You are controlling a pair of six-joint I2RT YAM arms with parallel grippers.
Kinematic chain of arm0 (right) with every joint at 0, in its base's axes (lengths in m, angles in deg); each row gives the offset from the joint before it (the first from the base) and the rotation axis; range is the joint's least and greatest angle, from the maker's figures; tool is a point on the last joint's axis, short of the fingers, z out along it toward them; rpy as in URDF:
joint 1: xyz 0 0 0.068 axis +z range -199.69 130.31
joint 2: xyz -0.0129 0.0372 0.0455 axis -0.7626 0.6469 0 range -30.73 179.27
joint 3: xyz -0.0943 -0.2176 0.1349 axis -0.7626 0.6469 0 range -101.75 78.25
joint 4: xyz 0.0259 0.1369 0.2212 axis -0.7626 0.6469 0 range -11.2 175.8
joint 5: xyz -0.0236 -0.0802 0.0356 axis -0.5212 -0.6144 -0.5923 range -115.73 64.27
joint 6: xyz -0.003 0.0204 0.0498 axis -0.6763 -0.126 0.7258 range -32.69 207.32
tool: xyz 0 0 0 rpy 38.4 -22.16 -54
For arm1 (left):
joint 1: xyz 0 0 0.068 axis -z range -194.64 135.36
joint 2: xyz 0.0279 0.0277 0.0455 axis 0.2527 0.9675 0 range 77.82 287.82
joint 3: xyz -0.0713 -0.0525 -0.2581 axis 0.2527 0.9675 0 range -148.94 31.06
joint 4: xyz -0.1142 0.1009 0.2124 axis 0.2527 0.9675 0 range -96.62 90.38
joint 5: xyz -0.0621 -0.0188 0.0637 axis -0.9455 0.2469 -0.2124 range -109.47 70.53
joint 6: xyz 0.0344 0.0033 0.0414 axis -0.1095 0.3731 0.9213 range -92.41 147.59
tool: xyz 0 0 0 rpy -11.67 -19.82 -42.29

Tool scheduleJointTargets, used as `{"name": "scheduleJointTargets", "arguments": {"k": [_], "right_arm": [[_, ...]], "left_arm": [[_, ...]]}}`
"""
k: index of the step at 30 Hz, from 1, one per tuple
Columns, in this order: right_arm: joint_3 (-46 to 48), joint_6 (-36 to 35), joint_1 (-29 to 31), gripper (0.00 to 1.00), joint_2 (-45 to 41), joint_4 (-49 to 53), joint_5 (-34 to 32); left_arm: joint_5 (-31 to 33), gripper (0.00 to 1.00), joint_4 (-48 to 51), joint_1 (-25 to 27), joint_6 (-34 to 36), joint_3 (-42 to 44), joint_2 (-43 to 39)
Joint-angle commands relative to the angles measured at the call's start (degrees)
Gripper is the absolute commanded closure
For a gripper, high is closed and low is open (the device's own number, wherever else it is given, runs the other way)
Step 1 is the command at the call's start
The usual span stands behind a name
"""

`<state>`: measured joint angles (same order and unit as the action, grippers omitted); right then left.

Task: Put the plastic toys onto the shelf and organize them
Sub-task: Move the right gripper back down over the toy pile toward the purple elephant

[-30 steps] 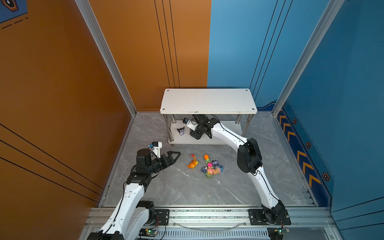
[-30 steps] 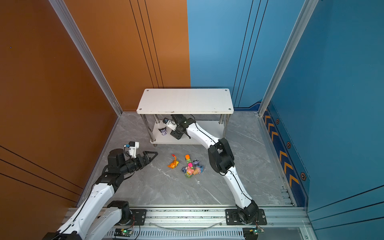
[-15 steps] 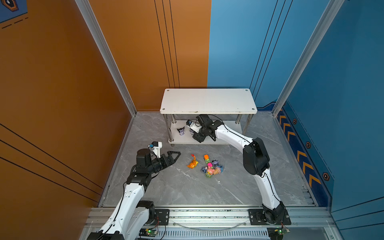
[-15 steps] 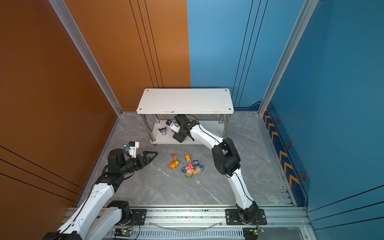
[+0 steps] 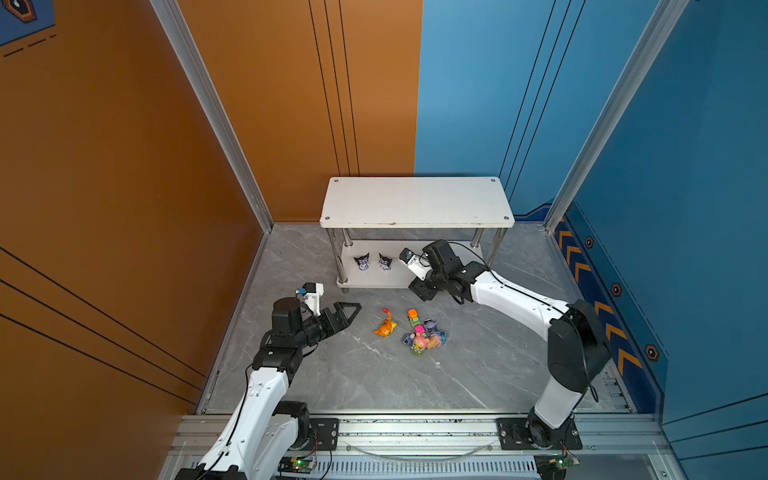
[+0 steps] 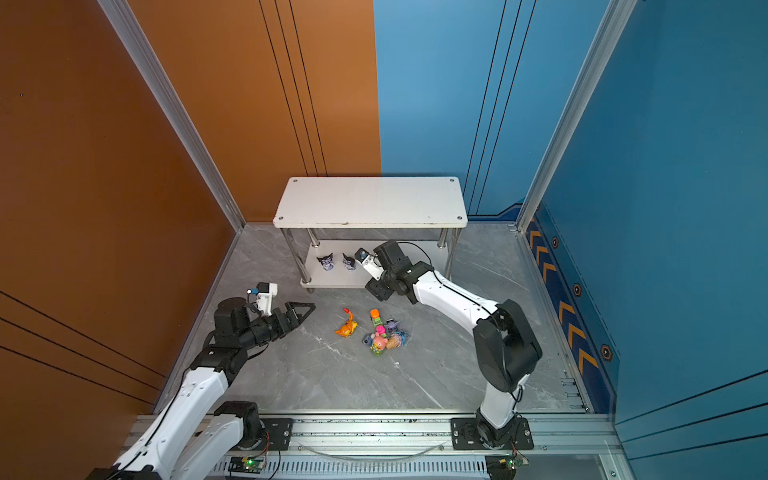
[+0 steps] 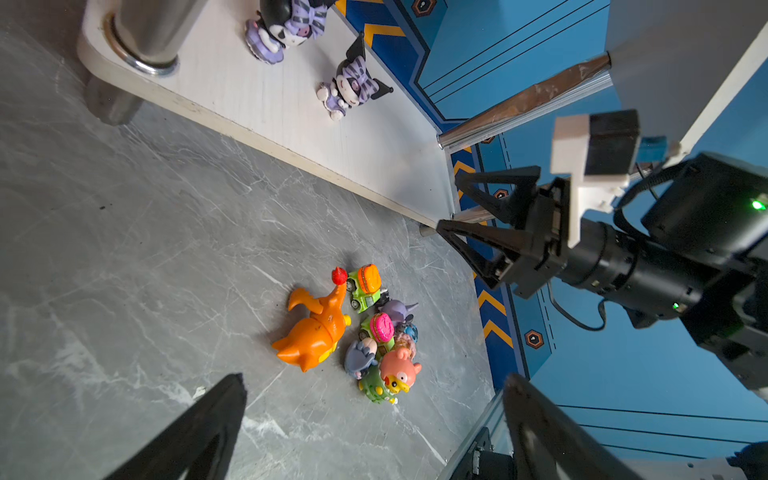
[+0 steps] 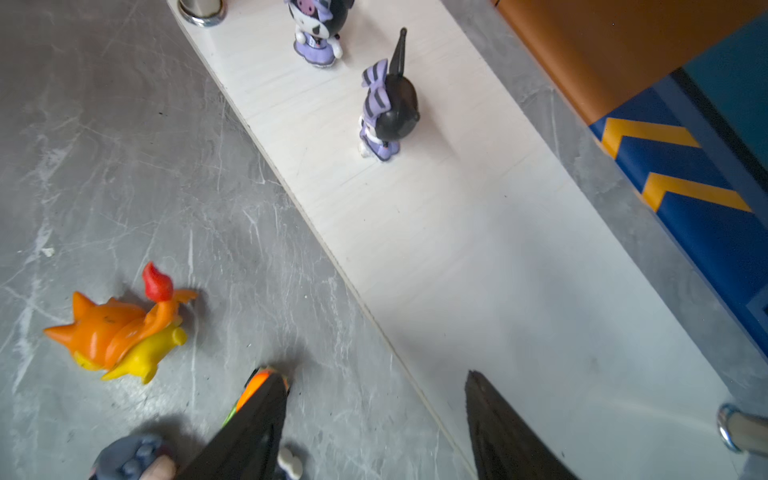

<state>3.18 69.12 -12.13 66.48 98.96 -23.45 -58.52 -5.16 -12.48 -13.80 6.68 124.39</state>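
Two black-purple eared heads (image 5: 361,262) stand on the shelf's (image 5: 415,202) lower board (image 5: 374,279). We see the right gripper (image 8: 376,378) and the left gripper (image 5: 349,310) both spread and empty. A second ago only one head showed there, and the right gripper has since backed out. The remaining toys (image 5: 419,335) lie on the floor (image 5: 332,374).

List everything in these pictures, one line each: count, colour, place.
shelf: one, white boards on chrome posts, far end of the floor.
eared figurines: two, black and purple, side by side on the shelf's lower board.
orange creature: one, orange and yellow, lying on the floor beside the pile.
toy pile: one cluster, mixed colours, on the floor before the shelf; exact count unclear.
green blocks: two, orange-topped and pink-topped, in the pile.
pink bear: one, pink, in the pile.
floor: grey marble.
walls: orange and blue, behind.
left tool: black, open, empty, near the orange creature.
right tool: black, open, empty, at the lower board's front edge.
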Motion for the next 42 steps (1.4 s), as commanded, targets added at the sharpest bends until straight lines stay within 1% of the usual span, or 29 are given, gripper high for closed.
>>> {"name": "scheduleJointTargets", "arguments": {"k": [1, 5, 7, 10, 16, 22, 23, 28, 33, 38, 42], "right_arm": [[6.3, 3.6, 0.6, 0.3, -6.3, -0.9, -1.6], [12.1, 5.0, 0.9, 0.31, -11.2, 2.3, -1.5], [15.0, 5.5, 0.9, 0.31, -12.6, 2.2, -2.0], [18.4, 6.6, 1.0, 0.32, -13.4, 1.0, -2.4], [21.7, 8.8, 1.9, 0.32, -13.6, -0.4, -2.2], [23.2, 9.8, 2.2, 0.32, -12.1, -1.3, -1.8], [23.2, 9.8, 4.0, 0.32, -11.8, -1.3, -1.8], [23.2, 10.5, 4.9, 0.31, -9.8, -1.8, -1.5], [23.2, 11.3, 5.4, 0.27, -8.3, -2.9, -0.3], [23.2, 11.6, 5.2, 0.27, -6.5, -3.5, -1.6], [22.8, 12.1, 4.8, 0.28, -4.9, -4.0, -0.7]], "left_arm": [[0.0, 0.02, -0.5, 0.0, 1.1, 0.6, -0.4], [0.2, 0.02, -0.6, 0.5, 1.3, 0.4, 0.3], [0.3, 0.02, -0.6, 0.7, 1.3, 0.3, 0.4], [0.7, 0.02, -0.7, 1.0, 1.1, 0.2, 0.4], [0.5, 0.02, 0.0, 1.7, 1.0, 0.5, -0.1], [0.5, 0.02, 0.0, 1.9, 1.1, -0.6, 0.9], [0.7, 0.02, -0.1, 2.0, 1.1, -0.7, 1.0], [0.7, 0.02, -0.2, 2.2, 1.2, -0.9, 1.4], [0.6, 0.02, 0.0, 2.2, 1.6, -0.9, 1.7], [0.7, 0.02, -0.1, 2.2, 1.7, -1.1, 1.9], [0.6, 0.02, -0.5, 2.2, 1.6, -0.9, 2.3]]}}
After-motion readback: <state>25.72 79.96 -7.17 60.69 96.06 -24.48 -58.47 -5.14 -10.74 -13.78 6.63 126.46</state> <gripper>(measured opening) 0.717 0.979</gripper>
